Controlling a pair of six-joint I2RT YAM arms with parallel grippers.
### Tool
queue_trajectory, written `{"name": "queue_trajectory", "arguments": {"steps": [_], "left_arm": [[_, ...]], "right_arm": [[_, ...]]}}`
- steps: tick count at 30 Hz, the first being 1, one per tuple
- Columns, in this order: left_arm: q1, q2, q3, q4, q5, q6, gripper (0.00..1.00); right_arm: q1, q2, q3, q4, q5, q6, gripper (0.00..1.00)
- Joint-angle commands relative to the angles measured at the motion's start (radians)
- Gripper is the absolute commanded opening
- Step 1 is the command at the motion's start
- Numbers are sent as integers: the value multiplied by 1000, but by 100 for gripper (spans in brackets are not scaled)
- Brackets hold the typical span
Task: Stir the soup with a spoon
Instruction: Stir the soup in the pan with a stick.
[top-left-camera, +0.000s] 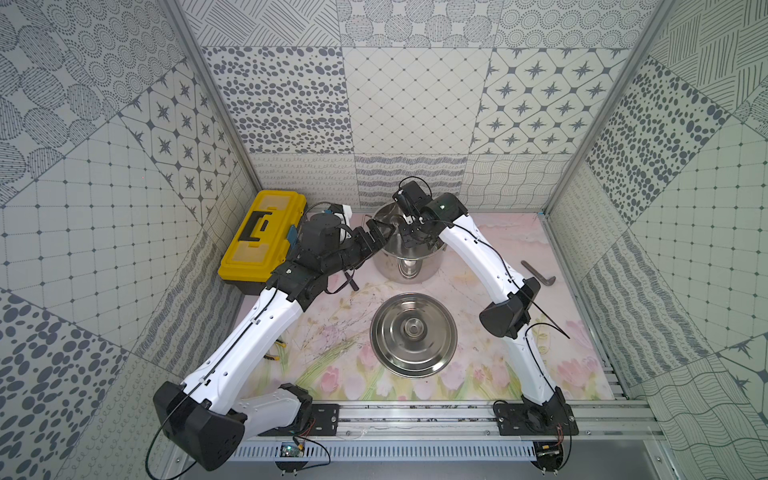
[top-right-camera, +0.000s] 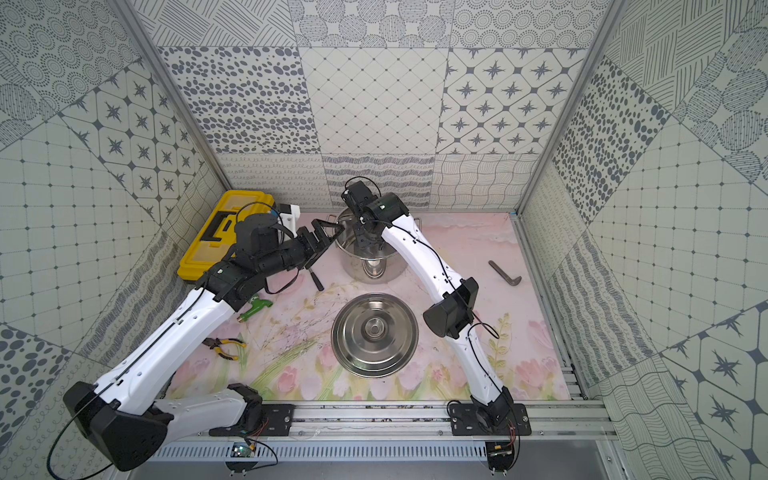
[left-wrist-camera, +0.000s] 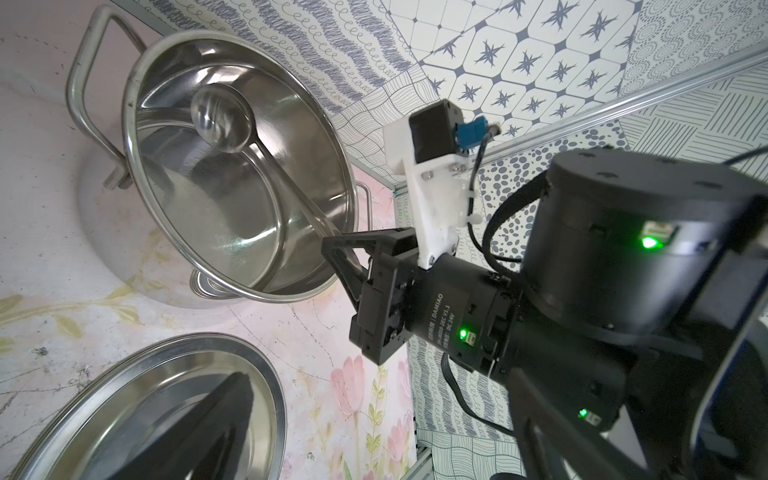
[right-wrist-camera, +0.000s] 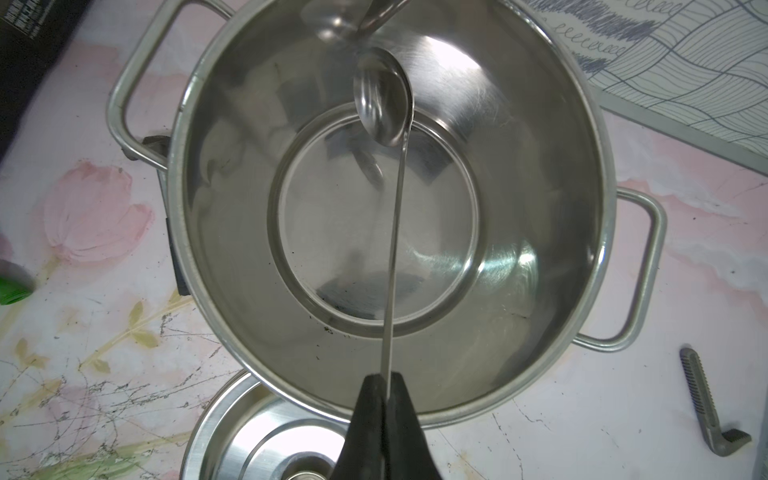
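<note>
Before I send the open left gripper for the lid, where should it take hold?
Probably the centre knob, coming straight down. The lid lies flat on the mat, knob up. Its thin rim sits low, leaving little to pinch, while the knob stands proud and narrow.

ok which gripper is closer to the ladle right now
Right. The right gripper is shut on the ladle by its handle, above the pot, with the bowl down inside. The left gripper is open beside the pot, off the ladle.
</note>
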Motion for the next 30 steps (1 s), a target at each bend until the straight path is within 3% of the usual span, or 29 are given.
{"name": "queue_trajectory", "arguments": {"steps": [1, 8, 21, 30], "left_arm": [[-3, 5, 16, 4, 10, 15, 99], [-2, 17, 35, -9, 16, 23, 100], [-3, 19, 34, -13, 12, 22, 100], [-23, 23, 41, -19, -6, 22, 100]], "right_arm": [[-22, -24, -7, 0, 57, -13, 0], [-31, -91, -106, -4, 69, -36, 0], [27, -319, -473, 115, -8, 11, 0], [52, -219, -329, 126, -54, 34, 0]]}}
